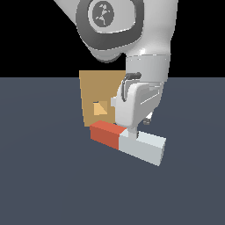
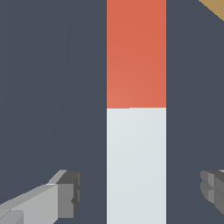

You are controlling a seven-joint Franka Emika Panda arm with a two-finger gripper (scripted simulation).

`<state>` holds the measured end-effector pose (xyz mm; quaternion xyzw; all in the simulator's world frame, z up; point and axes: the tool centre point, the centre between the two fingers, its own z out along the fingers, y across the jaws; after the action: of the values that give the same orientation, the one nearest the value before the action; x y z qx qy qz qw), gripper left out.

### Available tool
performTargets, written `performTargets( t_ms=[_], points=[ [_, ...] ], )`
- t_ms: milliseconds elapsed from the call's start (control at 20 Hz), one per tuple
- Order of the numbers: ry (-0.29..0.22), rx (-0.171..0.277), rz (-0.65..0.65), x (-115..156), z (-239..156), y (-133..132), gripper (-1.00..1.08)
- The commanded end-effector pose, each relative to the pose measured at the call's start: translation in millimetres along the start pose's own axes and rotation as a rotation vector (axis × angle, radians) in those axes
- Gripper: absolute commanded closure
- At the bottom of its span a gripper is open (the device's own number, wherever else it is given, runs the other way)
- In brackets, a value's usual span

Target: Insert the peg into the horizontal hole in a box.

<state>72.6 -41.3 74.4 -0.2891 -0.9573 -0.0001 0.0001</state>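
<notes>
The peg [image 1: 127, 140] lies flat on the dark floor, its red half [image 1: 104, 133] nearest the box and its pale half [image 1: 147, 147] away from it. The tan box [image 1: 100, 88] stands upright just behind the red end, with the hole [image 1: 100, 108] low in its face, lighter orange inside. My gripper [image 1: 132, 132] is down over the peg near where red meets white. In the wrist view the peg [image 2: 136, 109] runs between the two fingers [image 2: 65, 194]. My gripper [image 2: 140, 190] is open, with a gap on each side of the pale half. A box corner [image 2: 215, 8] shows.
The dark grey floor [image 1: 48, 176] spreads all round the peg and box. The arm's large white body [image 1: 127, 30] hangs above the box and hides part of the box's right side in the exterior view.
</notes>
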Motion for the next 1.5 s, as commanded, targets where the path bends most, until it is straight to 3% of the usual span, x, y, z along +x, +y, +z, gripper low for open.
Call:
performTargets(
  t_ms=[0,500,800,850,1450],
  points=[
    [0.000,0.000,0.000,-0.1,1.5,-0.2,-0.92],
    [0.000,0.000,-0.002,1.1,44.2,-0.5,-0.92],
    [0.000,0.000,-0.002,-0.2,49.9,0.3,-0.92],
    [0.000,0.000,-0.002,-0.2,49.9,0.3,1.08],
    [0.001,0.000,0.001,0.7,50.0,0.1,1.08]
  ],
)
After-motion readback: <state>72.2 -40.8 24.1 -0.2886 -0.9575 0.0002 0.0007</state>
